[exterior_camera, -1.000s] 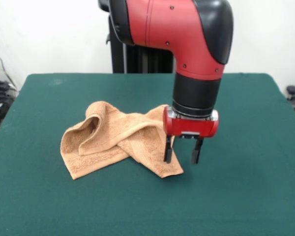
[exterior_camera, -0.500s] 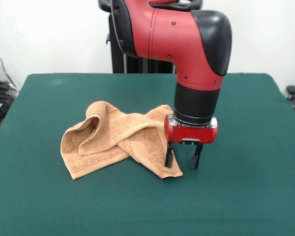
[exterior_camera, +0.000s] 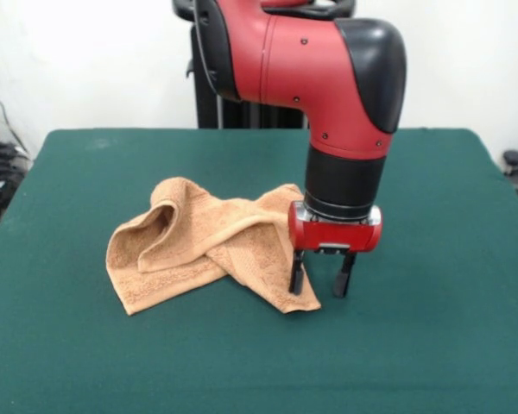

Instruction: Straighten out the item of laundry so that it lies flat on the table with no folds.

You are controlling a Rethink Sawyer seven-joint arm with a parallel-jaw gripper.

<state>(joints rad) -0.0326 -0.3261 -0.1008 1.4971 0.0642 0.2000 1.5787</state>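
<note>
At the crumpled towel (exterior_camera: 207,246)'s right corner, the gripper (exterior_camera: 319,282) stands spread.

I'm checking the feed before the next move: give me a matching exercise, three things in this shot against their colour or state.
Things:
1. towel
2. table
3. tool

States:
A. dark green, bare around the cloth
B. open, tips down at the cloth's near right corner
C. tan-orange, crumpled with folds

Pairs: 1-C, 2-A, 3-B
</note>
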